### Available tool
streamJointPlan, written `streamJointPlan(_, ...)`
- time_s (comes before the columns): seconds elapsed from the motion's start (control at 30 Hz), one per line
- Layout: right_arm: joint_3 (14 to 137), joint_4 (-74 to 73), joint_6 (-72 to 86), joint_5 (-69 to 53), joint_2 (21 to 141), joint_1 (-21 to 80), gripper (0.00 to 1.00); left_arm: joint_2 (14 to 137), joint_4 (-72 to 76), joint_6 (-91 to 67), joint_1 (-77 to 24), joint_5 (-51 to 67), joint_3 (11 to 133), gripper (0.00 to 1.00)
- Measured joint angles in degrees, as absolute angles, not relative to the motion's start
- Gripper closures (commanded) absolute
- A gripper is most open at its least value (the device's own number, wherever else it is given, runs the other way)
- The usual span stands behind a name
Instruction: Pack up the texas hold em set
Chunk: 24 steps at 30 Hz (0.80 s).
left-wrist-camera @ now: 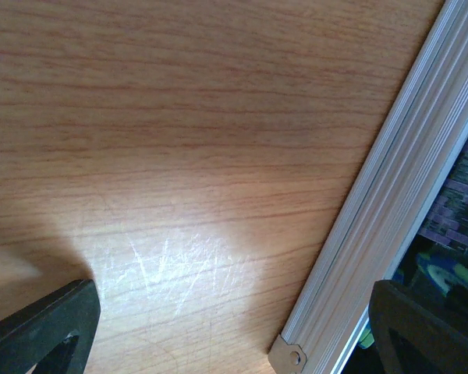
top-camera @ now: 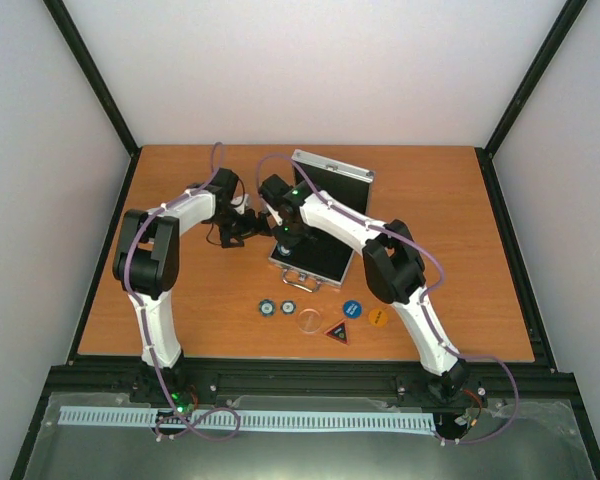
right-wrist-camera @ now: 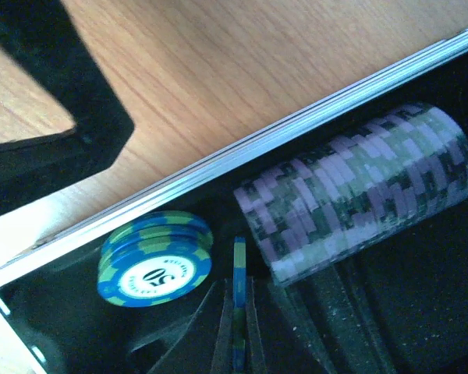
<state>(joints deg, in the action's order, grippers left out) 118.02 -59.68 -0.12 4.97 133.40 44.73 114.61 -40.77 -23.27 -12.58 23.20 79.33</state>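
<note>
Pinches a single blue chip [right-wrist-camera: 239, 269] edge-on in the right gripper [right-wrist-camera: 239, 335], jaws narrow, inside the silver case [top-camera: 332, 178] lying open at frame centre, beside a purple chip row [right-wrist-camera: 359, 187]. Spreads the left gripper [left-wrist-camera: 230, 327] wide across the case's rim. Shows two chips [top-camera: 266, 308] and buttons [top-camera: 352, 309] loose on the table [top-camera: 430, 230], lower centre.

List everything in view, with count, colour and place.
Case: one, silver, black lining, open, mid-table.
Purple chips: one stack, lying sideways in the case.
Blue-green chips: small stack, in the case near a corner.
Loose chips: two, dark rims, on the table before the case.
Clear disc: one, beside them.
Triangular button: one, red-black, same row.
Round buttons: two, blue and orange, same row.
Table: one, brown wood.
Left gripper: open, over bare table beside the case.
Right gripper: shut on a single chip, blue-green, inside the case.
</note>
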Motion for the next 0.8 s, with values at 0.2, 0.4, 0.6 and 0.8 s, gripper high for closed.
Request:
streamJointPlan(0.2, 117.80, -58.52, -1.43, 7.16, 134.26, 44.66, 0.97, 114.56, -40.62, -23.31, -12.58, 23.22, 79.22, 0.02)
streamJointPlan(0.4, 117.82, -57.06, -2.00, 7.31, 134.96, 44.71, 0.97, 114.59, -40.64, -23.33, -12.58, 23.27, 79.22, 0.02)
streamJointPlan(0.6, 117.99, -55.53, -2.24, 7.14, 135.90, 44.38, 0.97, 114.61, -40.62, -23.57, -12.51, 23.35, 79.22, 0.02)
streamJointPlan(0.8, 119.66, -54.76, -2.59, 7.14, 137.10, 44.05, 0.97, 114.69, -40.58, -23.79, -12.43, 23.53, 79.22, 0.02)
